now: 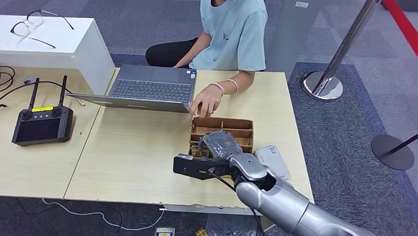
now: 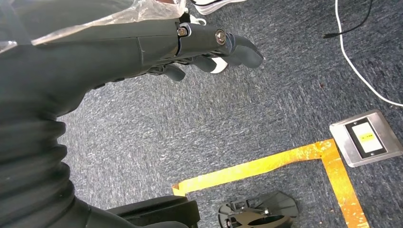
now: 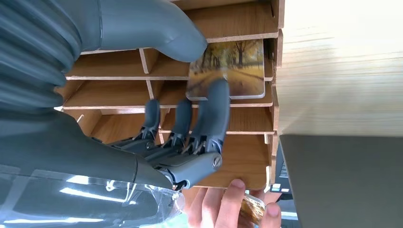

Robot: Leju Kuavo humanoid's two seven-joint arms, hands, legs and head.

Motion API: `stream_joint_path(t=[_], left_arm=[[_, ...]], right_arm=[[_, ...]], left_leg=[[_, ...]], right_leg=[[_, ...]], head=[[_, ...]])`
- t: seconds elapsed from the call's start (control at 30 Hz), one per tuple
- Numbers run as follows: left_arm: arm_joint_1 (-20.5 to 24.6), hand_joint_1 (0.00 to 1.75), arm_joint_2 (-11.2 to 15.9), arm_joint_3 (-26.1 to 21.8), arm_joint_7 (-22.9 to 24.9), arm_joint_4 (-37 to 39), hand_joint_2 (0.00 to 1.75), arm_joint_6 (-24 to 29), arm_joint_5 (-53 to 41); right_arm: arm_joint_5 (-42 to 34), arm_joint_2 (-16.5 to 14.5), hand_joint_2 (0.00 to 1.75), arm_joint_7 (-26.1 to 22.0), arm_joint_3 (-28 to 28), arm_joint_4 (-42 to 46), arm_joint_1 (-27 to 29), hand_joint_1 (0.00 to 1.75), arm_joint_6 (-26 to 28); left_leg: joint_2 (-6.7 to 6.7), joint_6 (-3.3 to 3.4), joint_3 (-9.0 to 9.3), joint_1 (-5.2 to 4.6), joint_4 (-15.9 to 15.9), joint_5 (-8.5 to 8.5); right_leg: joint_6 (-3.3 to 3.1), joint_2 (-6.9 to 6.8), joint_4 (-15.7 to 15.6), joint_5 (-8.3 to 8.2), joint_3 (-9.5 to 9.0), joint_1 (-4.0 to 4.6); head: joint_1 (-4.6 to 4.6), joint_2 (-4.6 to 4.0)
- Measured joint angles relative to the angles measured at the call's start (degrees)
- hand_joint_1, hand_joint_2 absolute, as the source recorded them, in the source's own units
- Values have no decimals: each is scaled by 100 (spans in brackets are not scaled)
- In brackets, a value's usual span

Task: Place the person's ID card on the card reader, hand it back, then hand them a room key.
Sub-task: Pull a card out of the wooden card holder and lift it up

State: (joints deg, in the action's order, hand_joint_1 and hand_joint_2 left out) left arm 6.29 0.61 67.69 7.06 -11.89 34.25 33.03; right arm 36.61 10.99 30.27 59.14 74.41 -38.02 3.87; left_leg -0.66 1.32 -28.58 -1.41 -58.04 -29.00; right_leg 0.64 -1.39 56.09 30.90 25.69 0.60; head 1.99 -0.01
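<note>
Your head camera looked forward and down from high over the table (image 1: pixel 141 163). Your right wrist camera sat close behind the right hand (image 3: pixel 190 128), turned sideways, facing the wooden organizer (image 3: pixel 228 161); both views shared that organizer (image 1: pixel 233 131). Your left wrist camera pointed down at the carpet (image 2: pixel 214 123).

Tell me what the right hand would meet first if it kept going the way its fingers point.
Probably the picture card in the wooden organizer: the right hand already has thumb and a fingertip at its edge. Contact itself is unclear.

Silver arm (image 1: pixel 293 207), seemingly dark-grey fingers (image 3: pixel 211 111)
</note>
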Motion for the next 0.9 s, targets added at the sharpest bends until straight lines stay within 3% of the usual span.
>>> stream_joint_path(t=[0.1, 0.33, 0.9], left_arm=[[0, 0, -6, 0, 0, 0, 175, 0, 2], [0, 0, -12, 0, 0, 0, 175, 0, 9], [0, 0, -36, 0, -2, 0, 175, 0, 7]], right_arm=[[0, 0, 175, 0, -6, 1, 5, 82, 6], [-2, 0, 175, 0, -57, 8, 4, 58, 8], [0, 0, 175, 0, -102, 38, -13, 68, 3]], left_leg=[[0, 0, 0, 0, 0, 0], [0, 0, 1, 0, 0, 0], [0, 0, 1, 0, 0, 0]], right_leg=[[0, 0, 0, 0, 0, 0], [0, 0, 0, 0, -1, 0], [0, 0, 0, 0, -1, 0]], head=[[0, 0], [0, 0], [0, 1]])
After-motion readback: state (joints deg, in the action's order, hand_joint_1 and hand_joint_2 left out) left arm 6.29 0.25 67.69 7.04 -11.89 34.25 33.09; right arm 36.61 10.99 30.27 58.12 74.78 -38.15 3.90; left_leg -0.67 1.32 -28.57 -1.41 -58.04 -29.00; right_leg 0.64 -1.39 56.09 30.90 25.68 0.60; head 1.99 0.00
